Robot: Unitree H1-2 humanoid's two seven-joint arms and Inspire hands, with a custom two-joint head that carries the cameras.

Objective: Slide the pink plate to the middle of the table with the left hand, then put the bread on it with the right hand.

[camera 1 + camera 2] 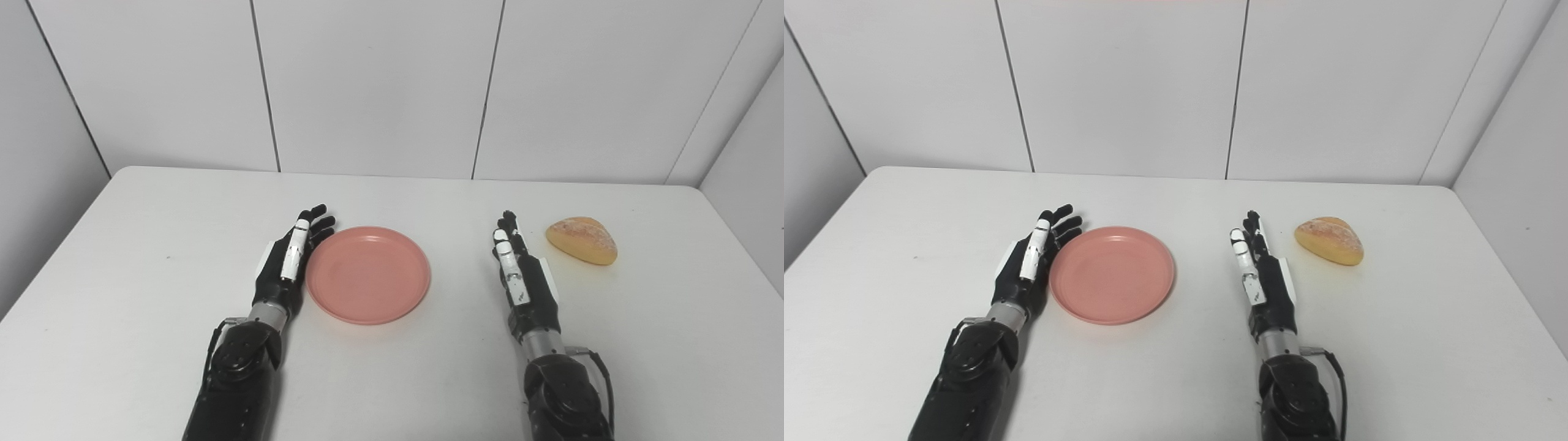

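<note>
The pink plate (368, 274) lies mid-tabletop (153, 257); the left robot hand (289, 263), fingers spread and empty, seems to touch its left rim. The right robot hand (520, 275), also open, stands near the bread (582, 240).

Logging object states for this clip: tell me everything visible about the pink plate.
The pink plate is round and shallow, with a low raised rim and a flat, empty well; it looks like matte plastic. It lies flat, right side up, on the white table, near the middle. The left hand, fingers apart, stands edge-on against its left rim, apparently touching it. The right hand and the bread are off to its right, apart from it.
</note>
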